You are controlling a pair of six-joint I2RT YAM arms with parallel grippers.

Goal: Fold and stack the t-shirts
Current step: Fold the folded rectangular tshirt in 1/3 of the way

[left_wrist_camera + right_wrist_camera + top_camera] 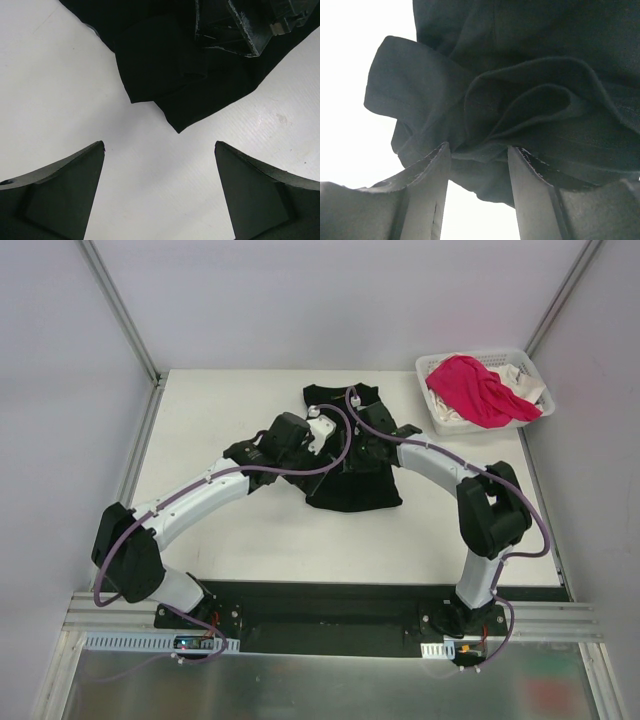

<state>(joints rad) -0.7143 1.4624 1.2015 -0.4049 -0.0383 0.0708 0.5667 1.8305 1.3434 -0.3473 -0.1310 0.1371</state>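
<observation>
In the top view, the black t-shirt [352,490] is seen lying rumpled near the middle of the table [230,400], with no neat fold made in it; its printed pattern cannot be made out from here. The left arm [200,490] and the right arm [440,465] are both reached in over it, one from each side. At the far right corner the basket [445,423] is set, and in it the pink t-shirt [478,390] is heaped on top of the white t-shirt [522,380], neither taken out. In the left wrist view, the left gripper [159,146] is held wide apart over bare table with nothing between its fingers; a loose corner of the black shirt is seen just ahead of it, not touched. In the right wrist view, the right gripper [479,147] is seen closed partway on a bunched fold of the black cloth, which is gathered in ripples between the fingertips and is not yet grasped. The task is therefore judged to be at its beginning: the first shirt is only being arranged, no fold is finished, no stack is started, and two shirts are left to be fetched, folded and stacked.
</observation>
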